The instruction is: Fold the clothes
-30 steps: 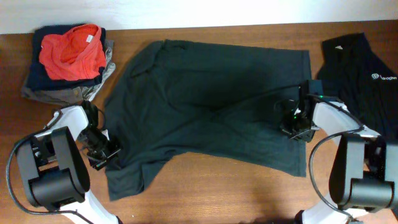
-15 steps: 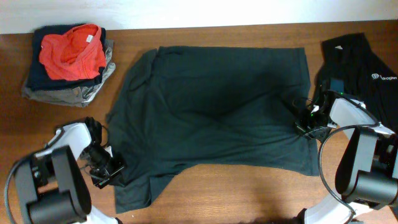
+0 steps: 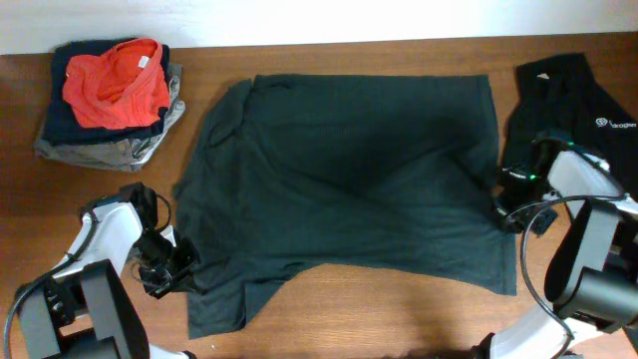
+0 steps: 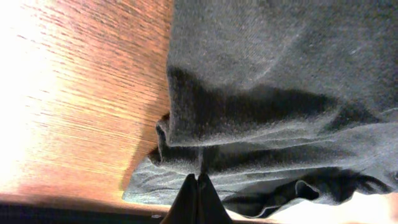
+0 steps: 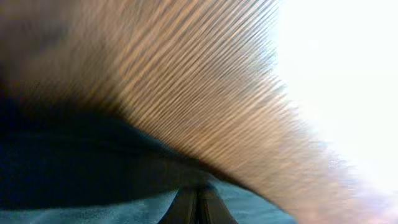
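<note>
The shirt [image 3: 349, 170] is lying spread across the middle of the table [image 3: 100, 199], mostly flat, with its left side rumpled and one sleeve trailing toward the near edge. At the far left a pile [image 3: 70, 135] of folded clothes is sitting with a red garment [image 3: 115, 78] on top. At the far right a second shirt [image 3: 573, 95] is lying bunched, showing a small white logo [image 3: 601, 123].

From overhead, the left gripper [image 3: 179, 269] is sitting at the shirt's lower left edge and the right gripper [image 3: 505, 211] at its right edge, but the fingers are too small there to read. The left wrist view is filling that in: the left gripper [image 4: 198, 200] is clenched, its tips pinching a bunched fold of the shirt's edge, with bare wood running alongside. The right wrist view is blurring heavily. The right gripper [image 5: 198, 208] is clenched too, with dark cloth meeting its tips just where the wood begins.

The shirt's far edge is running close to the back of the table, and the trailing sleeve is nearing the front. Open wood is showing between the pile and the shirt, beside the left arm, and along the front between the two arms. On the right the second shirt is lying just beside the spread one, with the right arm crossing the narrow gap.
</note>
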Action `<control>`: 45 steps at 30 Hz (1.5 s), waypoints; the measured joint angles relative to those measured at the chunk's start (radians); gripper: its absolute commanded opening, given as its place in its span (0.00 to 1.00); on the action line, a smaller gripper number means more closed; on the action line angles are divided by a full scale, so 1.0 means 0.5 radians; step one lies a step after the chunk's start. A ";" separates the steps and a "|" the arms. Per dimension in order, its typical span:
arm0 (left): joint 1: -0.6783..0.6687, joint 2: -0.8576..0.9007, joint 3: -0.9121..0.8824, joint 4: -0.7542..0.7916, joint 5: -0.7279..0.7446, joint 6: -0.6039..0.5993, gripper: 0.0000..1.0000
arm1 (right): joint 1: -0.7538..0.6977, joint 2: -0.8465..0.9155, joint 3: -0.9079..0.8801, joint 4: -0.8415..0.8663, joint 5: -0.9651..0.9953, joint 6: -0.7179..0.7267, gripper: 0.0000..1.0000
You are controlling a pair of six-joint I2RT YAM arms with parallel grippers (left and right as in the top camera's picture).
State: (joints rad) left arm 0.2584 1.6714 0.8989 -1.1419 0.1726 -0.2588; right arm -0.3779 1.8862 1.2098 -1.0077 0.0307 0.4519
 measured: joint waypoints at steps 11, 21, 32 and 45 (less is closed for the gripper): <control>-0.117 -0.325 0.061 0.121 0.023 0.107 0.00 | -0.016 0.000 0.338 -0.215 -0.174 -0.104 0.04; -0.526 -0.396 0.126 0.293 0.120 0.180 0.01 | 0.154 0.000 0.300 -0.266 -0.507 -0.387 0.04; -0.565 -0.079 0.126 0.389 0.127 0.180 0.00 | 0.195 0.000 -0.137 0.123 -0.477 -0.334 0.04; -0.564 0.050 0.126 0.455 -0.053 0.151 0.01 | 0.162 -0.017 -0.179 0.156 -0.248 -0.169 0.04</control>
State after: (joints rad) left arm -0.0235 1.6962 0.9619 -0.9146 0.1463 -0.1833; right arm -0.2970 1.8778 1.1206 -0.9295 -0.0933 0.3676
